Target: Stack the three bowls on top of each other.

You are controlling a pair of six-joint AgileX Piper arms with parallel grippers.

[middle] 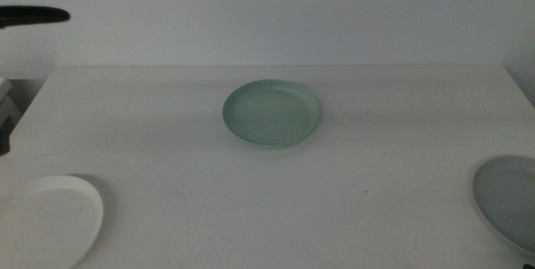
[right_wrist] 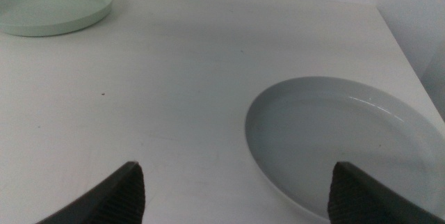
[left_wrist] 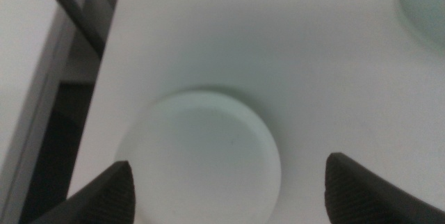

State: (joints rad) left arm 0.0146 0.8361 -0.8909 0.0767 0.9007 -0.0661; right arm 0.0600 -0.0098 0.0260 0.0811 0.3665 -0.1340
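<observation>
On the white tabletop [middle: 167, 135]: mint bowl [middle: 272, 113] at centre; white bowl [middle: 46, 219] under the open left hand [left_wrist: 229, 189]; grey bowl [middle: 510, 200] under the open right hand [right_wrist: 236, 189].

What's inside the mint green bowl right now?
Nothing visible: the mint green bowl sits empty mid-table, bare inside. White bowl and grey bowl lie apart near the front corners. Its underside is hidden.

We count three shallow round dishes on one white desk [middle: 276, 210]: one pale mint-green dish [middle: 272, 113], one white dish [middle: 50, 216], one grey dish [middle: 510, 200]. And we see two hands, two dark jaws each.
</observation>
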